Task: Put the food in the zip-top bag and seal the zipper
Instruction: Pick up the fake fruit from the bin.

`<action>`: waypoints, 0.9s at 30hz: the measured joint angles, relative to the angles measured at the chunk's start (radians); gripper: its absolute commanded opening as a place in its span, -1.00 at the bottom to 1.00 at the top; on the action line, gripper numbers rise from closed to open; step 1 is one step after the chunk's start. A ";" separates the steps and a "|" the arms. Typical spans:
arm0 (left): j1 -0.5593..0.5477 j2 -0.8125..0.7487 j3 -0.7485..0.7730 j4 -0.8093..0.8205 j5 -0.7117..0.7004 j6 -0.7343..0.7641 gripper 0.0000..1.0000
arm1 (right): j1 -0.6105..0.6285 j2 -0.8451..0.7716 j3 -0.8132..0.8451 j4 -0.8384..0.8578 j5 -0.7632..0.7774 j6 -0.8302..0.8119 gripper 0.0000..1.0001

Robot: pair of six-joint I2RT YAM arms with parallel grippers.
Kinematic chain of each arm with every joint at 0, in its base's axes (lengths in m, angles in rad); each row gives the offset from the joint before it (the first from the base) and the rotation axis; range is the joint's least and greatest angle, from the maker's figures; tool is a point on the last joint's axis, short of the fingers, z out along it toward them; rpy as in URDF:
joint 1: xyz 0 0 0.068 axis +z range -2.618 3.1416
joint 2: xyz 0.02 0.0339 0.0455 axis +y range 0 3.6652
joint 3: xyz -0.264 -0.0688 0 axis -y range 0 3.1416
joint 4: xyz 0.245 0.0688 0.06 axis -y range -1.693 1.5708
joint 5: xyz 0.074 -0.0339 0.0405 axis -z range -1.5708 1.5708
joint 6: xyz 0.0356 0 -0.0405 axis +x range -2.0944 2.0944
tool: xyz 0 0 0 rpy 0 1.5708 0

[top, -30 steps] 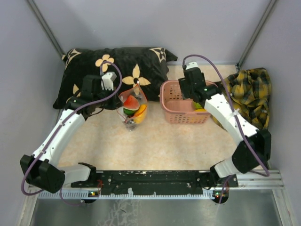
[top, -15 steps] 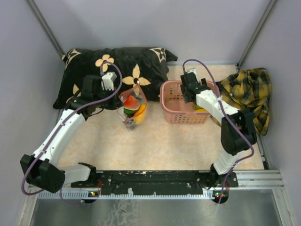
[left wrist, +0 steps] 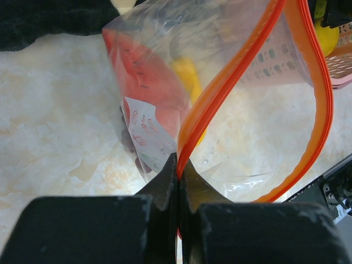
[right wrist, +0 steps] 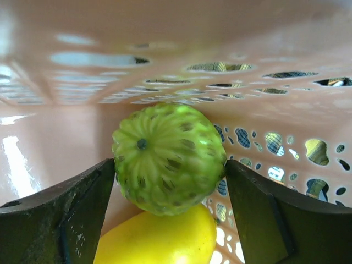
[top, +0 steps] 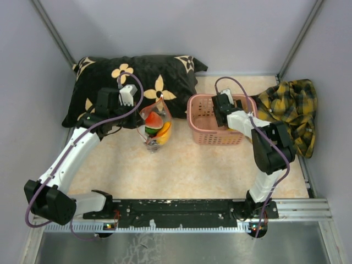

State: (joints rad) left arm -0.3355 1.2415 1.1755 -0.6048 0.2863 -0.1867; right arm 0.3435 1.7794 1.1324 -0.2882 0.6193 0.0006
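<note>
Right wrist view: I count two fruits in one pink basket [right wrist: 82, 115], one bumpy green fruit [right wrist: 168, 157] sitting on one yellow piece [right wrist: 159, 242]. Right tool [right wrist: 169, 176] spread, one finger each side of green fruit, contact unclear. Left tool [left wrist: 179, 179] pressed together, pinching zipper [left wrist: 192, 129] of one zip-top bag [left wrist: 247, 137], mouth gaping. Inside I see one watermelon slice [left wrist: 146, 82], one yellow-orange piece [left wrist: 187, 74], dark grapes [left wrist: 127, 142]. Bag stands on surface [top: 187, 165] between one black pillow [top: 137, 77] and basket.
</note>
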 measured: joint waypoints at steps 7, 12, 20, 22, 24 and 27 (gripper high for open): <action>0.000 0.000 -0.002 0.000 0.006 0.000 -1.00 | -0.002 0.019 -0.013 0.073 0.014 -0.001 0.60; 0.000 0.000 -0.002 0.000 0.010 0.000 -1.00 | -0.002 0.032 -0.013 0.100 0.015 0.003 0.54; 0.000 0.000 -0.002 0.000 0.015 0.000 -1.00 | -0.005 0.028 -0.013 0.097 0.002 0.006 0.17; 0.000 0.000 -0.002 0.000 0.016 0.000 -1.00 | -0.006 0.024 -0.013 0.090 -0.011 0.011 0.13; 0.000 0.000 -0.002 0.000 0.018 0.000 -1.00 | -0.008 0.017 -0.013 0.079 -0.027 0.016 0.11; 0.000 0.000 -0.002 0.000 0.020 0.000 -1.00 | -0.009 -0.001 -0.014 0.058 -0.066 0.027 0.06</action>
State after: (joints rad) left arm -0.3355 1.2419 1.1732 -0.6048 0.3061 -0.1867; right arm 0.3347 1.7782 1.1183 -0.2298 0.5537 0.0277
